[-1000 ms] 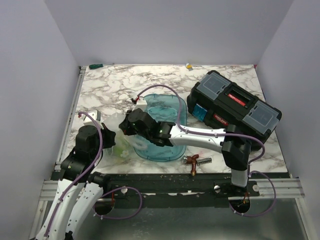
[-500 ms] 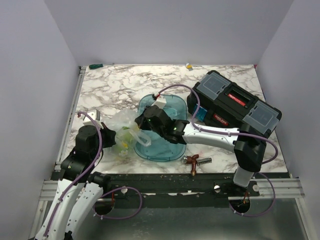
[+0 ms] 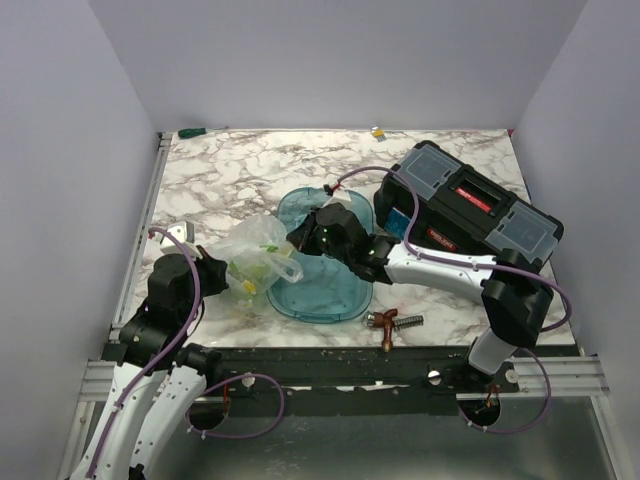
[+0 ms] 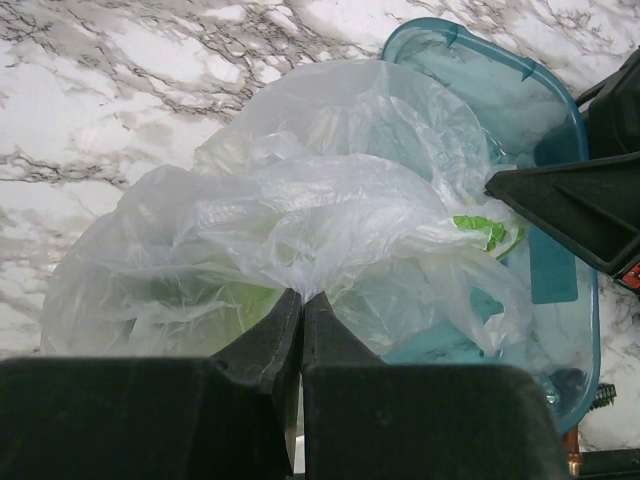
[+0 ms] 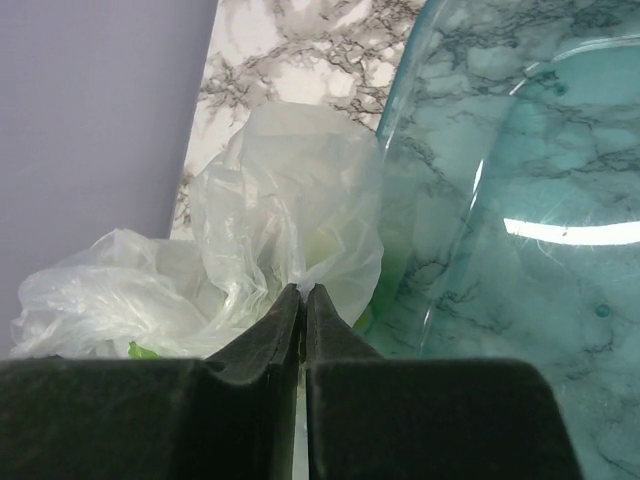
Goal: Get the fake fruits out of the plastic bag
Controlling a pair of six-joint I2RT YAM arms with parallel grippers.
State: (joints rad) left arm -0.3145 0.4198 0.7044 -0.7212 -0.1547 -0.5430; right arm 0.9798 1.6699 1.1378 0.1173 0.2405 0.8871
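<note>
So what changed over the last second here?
The right gripper, shut on the plastic bag, drew back to the right over the tray, stretching the bag out from under the arm. The left gripper kept its pinch on the bag's other side. Tray, toolbox and metal fitting stayed put.

Robot lab test cell, plain lilac walls [image 3: 60, 150], marble-print table [image 3: 230, 170], aluminium frame [image 3: 92, 378].
</note>
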